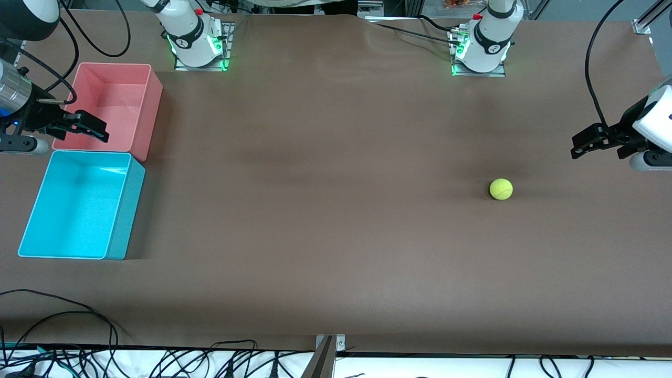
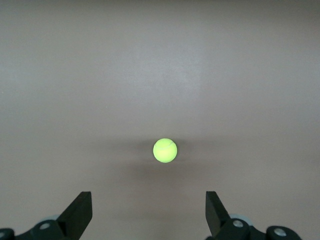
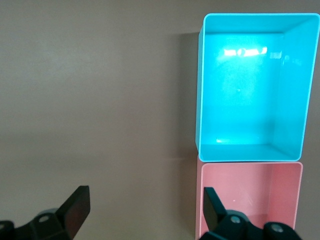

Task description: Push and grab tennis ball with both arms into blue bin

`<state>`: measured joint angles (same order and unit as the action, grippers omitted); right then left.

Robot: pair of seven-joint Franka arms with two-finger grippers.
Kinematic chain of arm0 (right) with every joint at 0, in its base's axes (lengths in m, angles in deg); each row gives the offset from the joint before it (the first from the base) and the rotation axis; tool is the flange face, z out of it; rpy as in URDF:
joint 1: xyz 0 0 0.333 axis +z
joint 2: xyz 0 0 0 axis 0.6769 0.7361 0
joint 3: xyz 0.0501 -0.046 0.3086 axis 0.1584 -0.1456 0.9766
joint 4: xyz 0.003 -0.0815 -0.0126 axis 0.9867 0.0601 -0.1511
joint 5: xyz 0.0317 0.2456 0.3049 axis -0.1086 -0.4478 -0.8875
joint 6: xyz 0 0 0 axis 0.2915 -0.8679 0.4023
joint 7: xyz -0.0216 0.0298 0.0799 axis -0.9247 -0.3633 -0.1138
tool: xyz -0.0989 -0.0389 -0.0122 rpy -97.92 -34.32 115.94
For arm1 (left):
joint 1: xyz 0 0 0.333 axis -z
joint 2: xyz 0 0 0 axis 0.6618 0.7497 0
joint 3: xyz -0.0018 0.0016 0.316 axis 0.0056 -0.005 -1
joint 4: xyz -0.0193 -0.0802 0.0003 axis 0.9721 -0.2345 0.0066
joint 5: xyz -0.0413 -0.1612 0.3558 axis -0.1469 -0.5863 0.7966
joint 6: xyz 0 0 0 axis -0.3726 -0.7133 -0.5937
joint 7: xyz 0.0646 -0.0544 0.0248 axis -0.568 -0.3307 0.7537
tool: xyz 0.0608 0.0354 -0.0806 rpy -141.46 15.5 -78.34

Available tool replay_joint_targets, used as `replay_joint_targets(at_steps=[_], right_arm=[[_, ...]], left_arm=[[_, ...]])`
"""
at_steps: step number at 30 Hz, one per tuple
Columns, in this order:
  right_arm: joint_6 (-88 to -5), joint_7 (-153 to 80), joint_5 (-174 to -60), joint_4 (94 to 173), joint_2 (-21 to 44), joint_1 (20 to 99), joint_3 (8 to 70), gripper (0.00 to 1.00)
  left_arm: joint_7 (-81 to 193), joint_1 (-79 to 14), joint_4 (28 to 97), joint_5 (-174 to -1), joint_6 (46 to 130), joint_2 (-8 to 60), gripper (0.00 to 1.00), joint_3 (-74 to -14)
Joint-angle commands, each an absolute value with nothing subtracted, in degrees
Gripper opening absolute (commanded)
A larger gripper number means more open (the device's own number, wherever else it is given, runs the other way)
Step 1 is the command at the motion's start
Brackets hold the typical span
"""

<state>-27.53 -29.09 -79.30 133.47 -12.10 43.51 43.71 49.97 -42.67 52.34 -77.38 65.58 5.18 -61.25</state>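
We see the left gripper [image 1: 584,144] with its two fingers [image 2: 79,212] spread wide and holding nothing; it hangs in the air over the left arm's end of the table. The right gripper [image 1: 90,126] also has its fingers [image 3: 76,210] wide apart and empty, and it hovers over the pink bin [image 1: 113,107] at the right arm's end.

We count one tennis ball [image 1: 501,189], lying alone on the table [image 1: 336,210] toward the left arm's end, touched by neither gripper. There are two bins: the blue bin [image 1: 79,205] sits just beside the pink one, nearer to the front camera, and both look empty.

Two arm bases stand along the table's edge farthest from the front camera. The surface is a plain brown mat. Black cables trail along the edge nearest the front camera.
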Motion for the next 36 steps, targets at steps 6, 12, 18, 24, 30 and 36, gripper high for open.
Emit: replay_joint_targets(at_steps=[6, 12, 18, 24, 30, 36], right_arm=[[-26.2, -30.0, -80.0, 131.9, -11.5, 43.0, 43.9, 1.00], [-26.2, -30.0, -80.0, 131.9, -11.5, 43.0, 43.9, 1.00], [-26.2, -30.0, -80.0, 131.9, -11.5, 43.0, 43.9, 1.00], [-26.2, -30.0, -80.0, 131.9, -11.5, 43.0, 43.9, 1.00], [-26.2, -30.0, -80.0, 131.9, -11.5, 43.0, 43.9, 1.00], [-26.2, -30.0, -80.0, 131.9, -11.5, 43.0, 43.8, 1.00]], left_arm=[[48.9, -42.6, 53.1, -76.6, 65.2, 4.1, 1.00, -61.2], [48.9, -42.6, 53.2, -76.6, 65.2, 4.1, 1.00, -61.2], [48.9, -42.6, 53.2, -76.6, 65.2, 4.1, 1.00, -61.2], [49.0, -42.6, 53.2, -76.7, 65.1, 4.1, 1.00, -61.2], [49.0, -42.6, 53.1, -76.7, 64.3, 4.1, 1.00, -61.2], [49.0, -42.6, 53.1, -76.8, 62.1, 4.0, 1.00, -61.2]])
